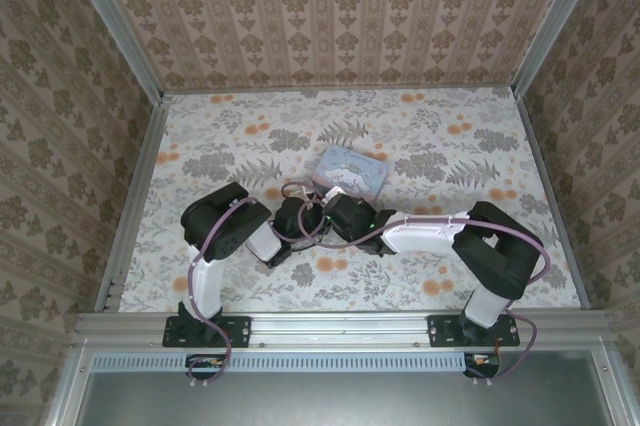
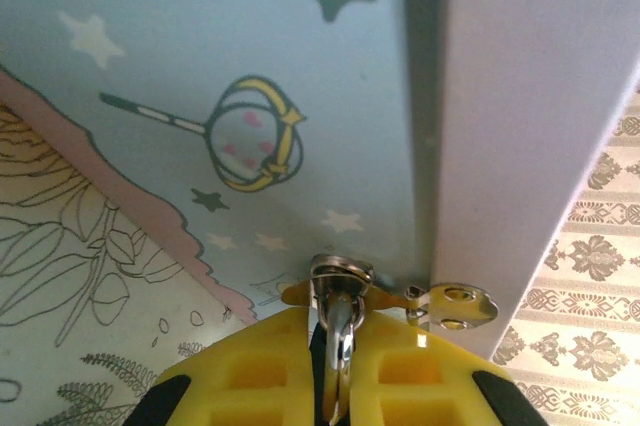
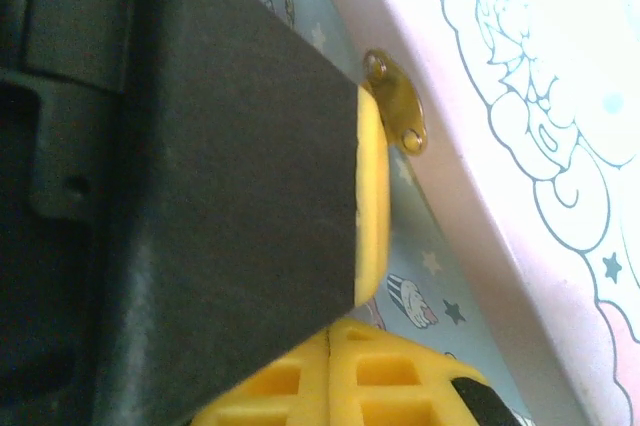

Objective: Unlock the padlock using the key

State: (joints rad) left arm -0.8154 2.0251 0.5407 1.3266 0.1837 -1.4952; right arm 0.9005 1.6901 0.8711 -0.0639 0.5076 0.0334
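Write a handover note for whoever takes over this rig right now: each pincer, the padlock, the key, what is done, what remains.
Left pincer: shut on the padlock, a silvery part of it showing at the tin's clasp.
Right pincer: beside the left one against the tin; shut.
Key: cannot be made out.
Done: both arms at the lock, padlock gripped.
Left: insert key, turn, pull it open; nothing shows it open yet.

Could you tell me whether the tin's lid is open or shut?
Shut: the lid lies flat against the tin's blue body, with the gold hasp at the seam.
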